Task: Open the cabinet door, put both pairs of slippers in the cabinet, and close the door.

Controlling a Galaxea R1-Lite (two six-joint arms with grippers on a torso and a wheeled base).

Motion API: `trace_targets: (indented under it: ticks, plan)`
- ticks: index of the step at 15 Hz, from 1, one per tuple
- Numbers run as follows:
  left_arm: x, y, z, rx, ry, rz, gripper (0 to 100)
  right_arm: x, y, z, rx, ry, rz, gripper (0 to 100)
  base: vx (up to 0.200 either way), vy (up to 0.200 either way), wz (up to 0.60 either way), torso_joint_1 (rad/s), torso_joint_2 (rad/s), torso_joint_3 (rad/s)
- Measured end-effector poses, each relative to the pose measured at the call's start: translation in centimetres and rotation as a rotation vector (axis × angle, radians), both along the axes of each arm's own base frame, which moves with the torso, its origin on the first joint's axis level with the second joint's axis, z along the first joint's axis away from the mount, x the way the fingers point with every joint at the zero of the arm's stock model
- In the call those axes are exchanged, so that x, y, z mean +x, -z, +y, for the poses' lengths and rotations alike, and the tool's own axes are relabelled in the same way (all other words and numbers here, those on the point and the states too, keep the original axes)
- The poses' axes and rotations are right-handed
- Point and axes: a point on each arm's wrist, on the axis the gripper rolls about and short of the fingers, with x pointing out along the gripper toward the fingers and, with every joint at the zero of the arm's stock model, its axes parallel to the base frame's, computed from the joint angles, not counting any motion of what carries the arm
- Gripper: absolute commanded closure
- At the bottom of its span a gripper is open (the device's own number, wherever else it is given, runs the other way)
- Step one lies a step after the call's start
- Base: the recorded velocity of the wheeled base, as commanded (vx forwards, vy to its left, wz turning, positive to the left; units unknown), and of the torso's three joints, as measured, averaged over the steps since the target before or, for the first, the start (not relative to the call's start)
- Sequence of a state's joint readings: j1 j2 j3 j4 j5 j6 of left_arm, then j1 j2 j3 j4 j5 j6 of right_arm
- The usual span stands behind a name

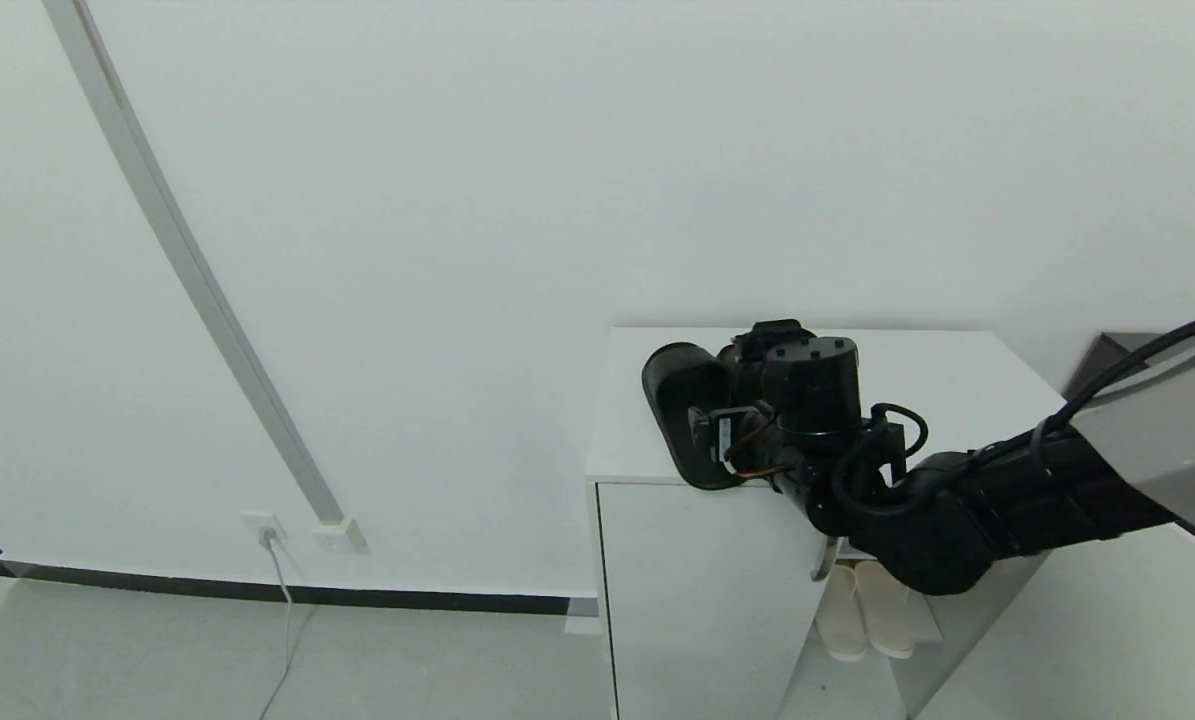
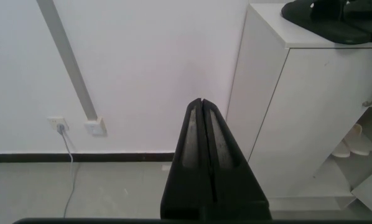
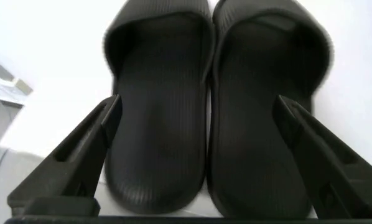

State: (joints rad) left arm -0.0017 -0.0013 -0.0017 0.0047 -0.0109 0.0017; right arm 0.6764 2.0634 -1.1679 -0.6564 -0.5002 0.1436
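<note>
While the black slippers point(image 1: 679, 415) lie side by side on top of the white cabinet point(image 1: 937, 380), near its front left corner, the head view lists: right gripper point(image 1: 707, 432) at the pair, its arm stretched across the cabinet front; white slippers point(image 1: 862, 620) on a low shelf inside; a pale panel at lower right, probably the open cabinet door point(image 1: 1067, 640), though its edges are hard to make out. Left wrist view: left gripper point(image 2: 201, 134), fingers pressed together with nothing between them, held low and well apart from the cabinet's side; wall socket point(image 2: 57, 124) with a cable hanging from it. Right wrist view: fingers point(image 3: 80, 162) spread wide, one outside each outer edge of the black pair point(image 3: 211, 112), not pressing on either. Step in hand, as judged: grasp of the second pair. Handling advice: centre on the seam between the two soles, squeeze the outer walls at mid-length so both come up as one, lift clear of the top before lowering to the shelf beside the white pair. A lopsided pinch would likely drop one slipper. Markings: no brand, label or writing legible on slippers, cabinet or wall.
</note>
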Motion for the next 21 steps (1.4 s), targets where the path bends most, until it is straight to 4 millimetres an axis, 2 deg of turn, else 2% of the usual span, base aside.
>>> trace_targets:
  ticks: [5,9,14,17,18,21]
  plan:
    - [0.0,0.0,0.0,-0.002,0.0,0.0,100,3.8,0.6,0.7,0.015,0.041,-0.035,0,0.0,0.0,0.0,0.0,0.0,0.0]
    - [0.0,0.0,0.0,-0.002,0.0,0.0,100,6.1,1.0,1.2,0.001,0.054,-0.054,0,0.0,0.0,0.0,0.0,0.0,0.0]
    - [0.0,0.0,0.0,-0.003,-0.001,0.0,100,8.3,1.1,1.8,0.009,0.07,-0.068,0,0.0,0.0,0.0,0.0,0.0,0.0]
    - [0.0,0.0,0.0,-0.004,-0.001,0.0,100,8.9,1.4,1.7,0.011,0.077,-0.069,0,0.0,0.0,0.0,0.0,0.0,0.0]
    - [0.0,0.0,0.0,-0.003,-0.001,0.0,100,9.0,1.5,1.6,0.01,0.08,-0.069,100,0.0,0.0,0.0,0.0,0.0,0.0]
    - [0.0,0.0,0.0,-0.003,-0.001,0.0,100,9.2,1.8,1.5,0.007,0.085,-0.065,100,0.0,0.0,0.0,0.0,0.0,0.0]
